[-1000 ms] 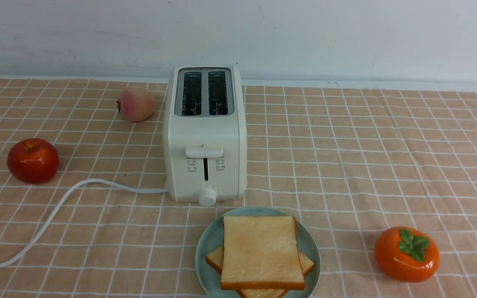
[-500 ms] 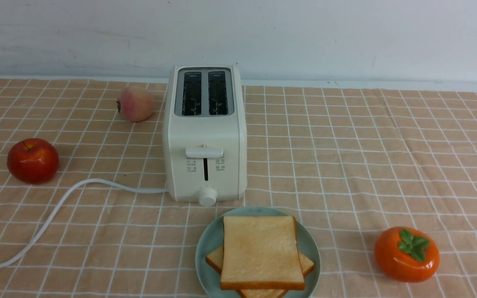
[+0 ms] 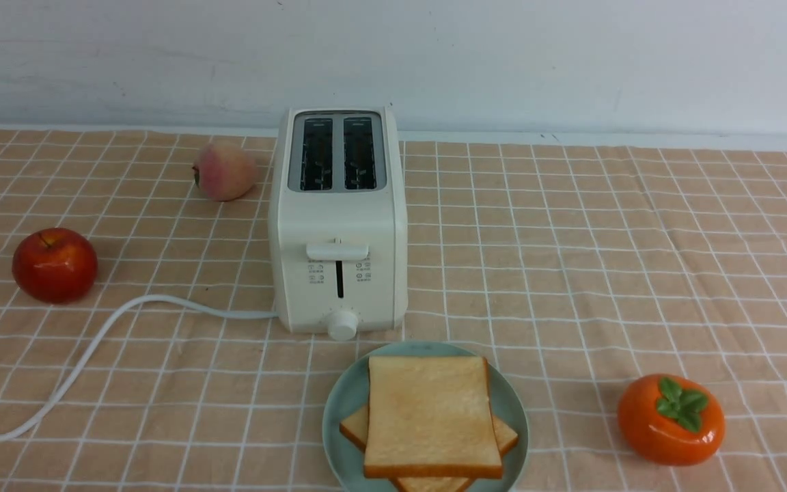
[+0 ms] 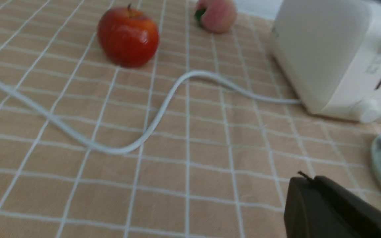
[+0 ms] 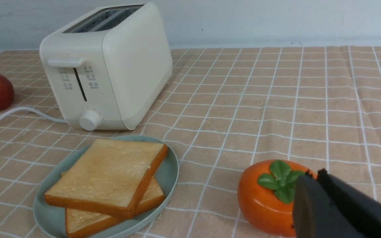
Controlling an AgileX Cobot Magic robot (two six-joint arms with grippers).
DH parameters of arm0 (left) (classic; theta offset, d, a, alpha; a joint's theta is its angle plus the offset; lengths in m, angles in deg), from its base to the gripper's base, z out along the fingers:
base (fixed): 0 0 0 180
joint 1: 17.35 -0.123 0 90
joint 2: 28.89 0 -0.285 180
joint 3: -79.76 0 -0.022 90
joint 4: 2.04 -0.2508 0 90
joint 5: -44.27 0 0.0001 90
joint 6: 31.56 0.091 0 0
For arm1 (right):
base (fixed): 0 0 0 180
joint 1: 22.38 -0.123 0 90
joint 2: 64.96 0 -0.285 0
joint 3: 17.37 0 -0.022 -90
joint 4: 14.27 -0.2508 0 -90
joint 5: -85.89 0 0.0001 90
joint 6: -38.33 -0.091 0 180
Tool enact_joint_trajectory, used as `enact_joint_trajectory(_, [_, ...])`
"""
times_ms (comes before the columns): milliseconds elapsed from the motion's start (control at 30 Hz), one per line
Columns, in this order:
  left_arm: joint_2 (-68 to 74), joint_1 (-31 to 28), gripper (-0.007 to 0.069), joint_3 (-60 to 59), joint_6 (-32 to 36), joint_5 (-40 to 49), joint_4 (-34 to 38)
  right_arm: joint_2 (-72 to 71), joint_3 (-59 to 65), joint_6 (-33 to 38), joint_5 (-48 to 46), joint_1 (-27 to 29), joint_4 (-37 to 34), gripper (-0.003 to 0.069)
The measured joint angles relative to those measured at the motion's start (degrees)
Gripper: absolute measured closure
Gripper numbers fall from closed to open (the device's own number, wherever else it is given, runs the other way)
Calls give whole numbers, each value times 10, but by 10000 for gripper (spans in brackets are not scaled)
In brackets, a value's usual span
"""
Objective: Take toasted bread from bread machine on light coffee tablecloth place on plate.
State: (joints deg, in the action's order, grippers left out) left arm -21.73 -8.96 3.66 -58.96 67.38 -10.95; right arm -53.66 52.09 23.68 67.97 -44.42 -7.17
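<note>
Two slices of toasted bread (image 3: 429, 413) lie stacked on the teal plate (image 3: 339, 410), in front of the cream bread machine (image 3: 337, 219) on the light coffee tablecloth (image 3: 571, 260). Both toaster slots show empty. The stack also shows in the right wrist view (image 5: 107, 172) on the plate (image 5: 170, 168) near the toaster (image 5: 111, 66). Neither gripper shows in the front view. My left gripper (image 4: 306, 180) is shut and empty above the cloth, left of the plate's rim (image 4: 380, 165). My right gripper (image 5: 313, 175) is shut and empty beside the orange persimmon (image 5: 263, 198).
A red apple (image 3: 54, 265) and a peach (image 3: 224, 171) sit left of the toaster. The white cord (image 3: 93, 348) curves across the cloth to the front left. The orange persimmon (image 3: 670, 418) sits right of the plate. A white wall stands behind.
A dark part of the left arm showed at the front view's lower left edge half a second ago and is now gone from that view. Nothing else has moved.
</note>
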Motion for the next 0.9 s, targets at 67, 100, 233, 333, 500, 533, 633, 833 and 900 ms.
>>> enact_joint_trajectory(67, [0, -8, 638, -19, 0, 4, -2, 0, 0, 0, 1, 0, 0, 638])
enact_joint_trajectory(100, [0, -10, 638, -25, 0, 7, -2, 0, 0, 0, 1, 0, 0, 637])
enact_joint_trajectory(233, [0, -11, 638, -27, 0, 3, -1, 0, 0, 3, 1, 0, 0, 632])
enact_joint_trajectory(333, [0, -12, 638, -27, 0, 3, 1, 0, 0, 4, 1, 0, 0, 629])
enact_joint_trajectory(500, [0, -12, 636, -27, 0, 2, 2, 0, 0, 5, 1, 0, 0, 622])
enact_joint_trajectory(533, [0, -12, 635, -28, 0, 2, 2, 0, 0, 5, 1, 0, 0, 622])
enact_joint_trajectory(633, [0, -15, 635, -28, 0, 1, 2, 0, 0, 5, 1, 0, 0, 617])
enact_joint_trajectory(833, [0, -54, 632, -28, 0, 0, 2, 0, 0, 5, 1, 0, 0, 608])
enact_joint_trajectory(900, [0, -58, 630, -28, 0, 0, 2, 0, 0, 5, 1, 0, 0, 606])
